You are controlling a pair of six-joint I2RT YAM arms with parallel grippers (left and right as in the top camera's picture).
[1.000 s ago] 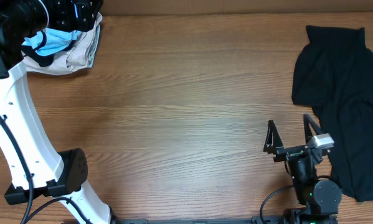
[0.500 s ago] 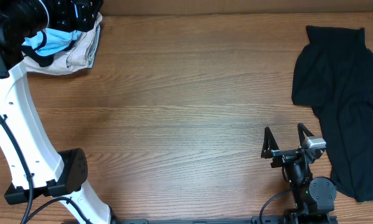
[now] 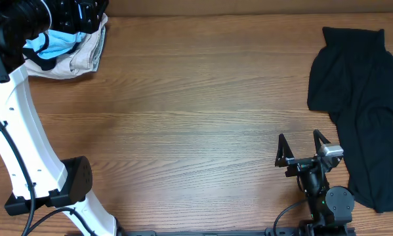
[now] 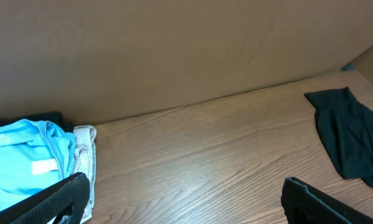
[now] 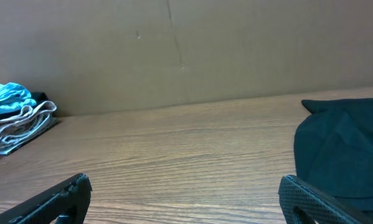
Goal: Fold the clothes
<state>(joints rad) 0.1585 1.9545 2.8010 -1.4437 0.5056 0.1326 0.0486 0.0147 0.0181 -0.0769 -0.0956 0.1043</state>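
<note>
A black garment (image 3: 363, 98) lies crumpled at the table's right side; it also shows in the left wrist view (image 4: 351, 134) and the right wrist view (image 5: 345, 146). A light-blue T-shirt (image 3: 52, 42) sits bunched on a beige garment (image 3: 84, 56) at the far left corner, also in the left wrist view (image 4: 24, 155) and the right wrist view (image 5: 9, 99). My right gripper (image 3: 300, 145) is open and empty, low near the front edge, just left of the black garment. My left gripper (image 4: 186, 199) is open and empty, high above the table.
A brown cardboard wall (image 4: 174, 56) runs along the table's far edge. The left arm's white links (image 3: 19, 131) and base stand along the left side. Bare wooden tabletop (image 3: 196, 118) lies between the two clothes piles.
My right gripper has drawn back toward the front edge and slightly left, away from the black garment, then stopped. The left arm and the clothes have not moved.
</note>
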